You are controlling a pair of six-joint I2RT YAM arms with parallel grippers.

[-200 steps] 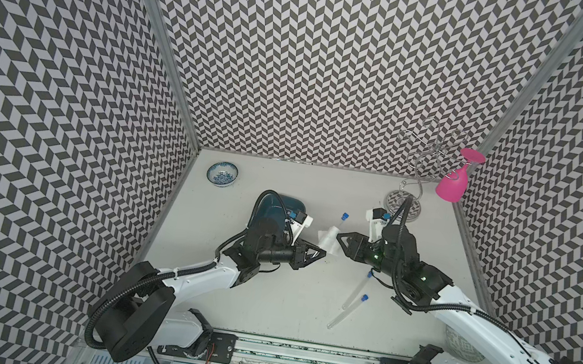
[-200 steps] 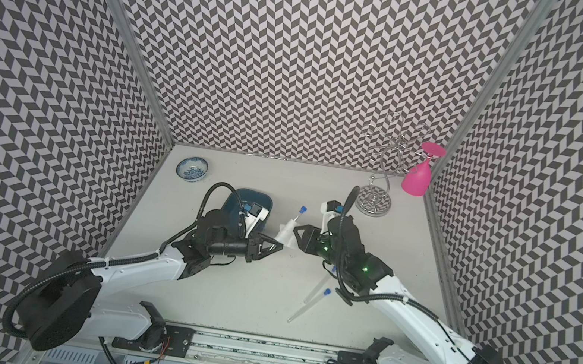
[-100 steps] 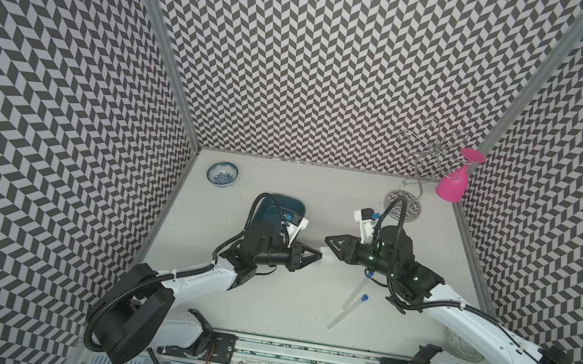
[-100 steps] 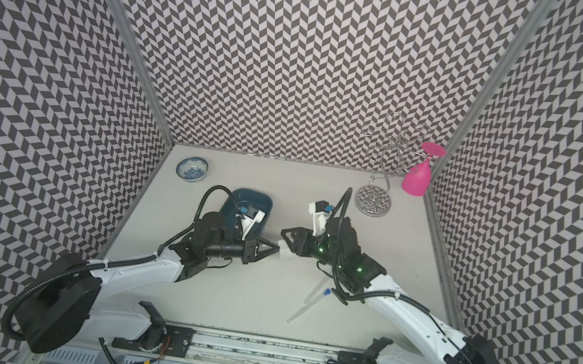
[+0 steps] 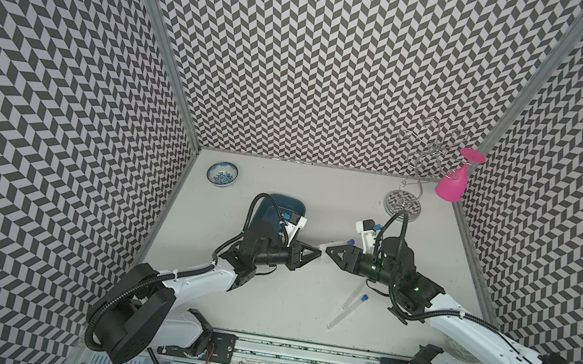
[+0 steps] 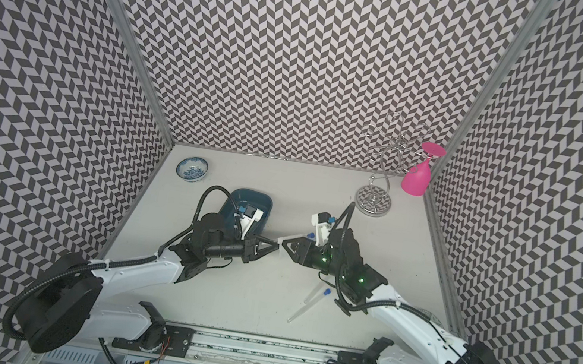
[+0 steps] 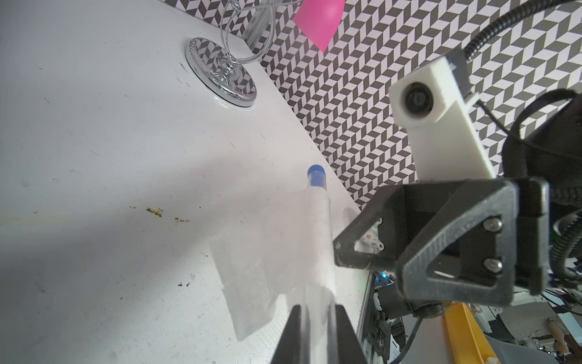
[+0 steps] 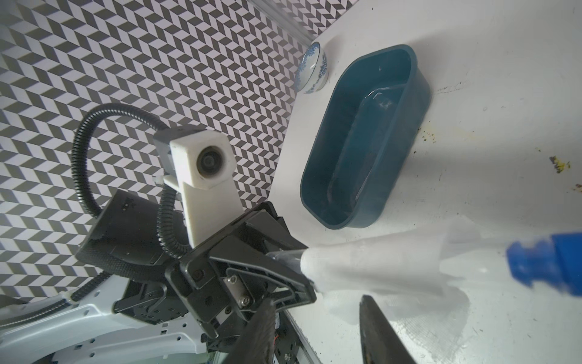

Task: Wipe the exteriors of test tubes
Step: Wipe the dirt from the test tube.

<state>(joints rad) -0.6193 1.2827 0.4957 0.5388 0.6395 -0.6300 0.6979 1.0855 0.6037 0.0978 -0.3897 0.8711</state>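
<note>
Most of the test tube is hidden from me. The white wipe is wrapped round its middle, so I see only the blue-capped end and a short clear stretch at the bottom. The left gripper is clamped on that bottom end. In the right wrist view the cap sits so close to the lens that it is only a blue blur.

The right gripper sits tip to tip with the left one, just beside the wrapped tube. Its jaws stand apart and a corner of the wipe hangs at the gap, but I cannot tell whether either finger touches it.

The tube is mid-table. Its long axis runs from the left gripper's tips toward the back and the right arm's side, cap end leading.

Two more test tubes lie slanted on the table near the front. The right arm covers the upper end of one, and the other's cap points back-right. Something clear lies inside the teal tub, but I cannot make out what it is.
</note>
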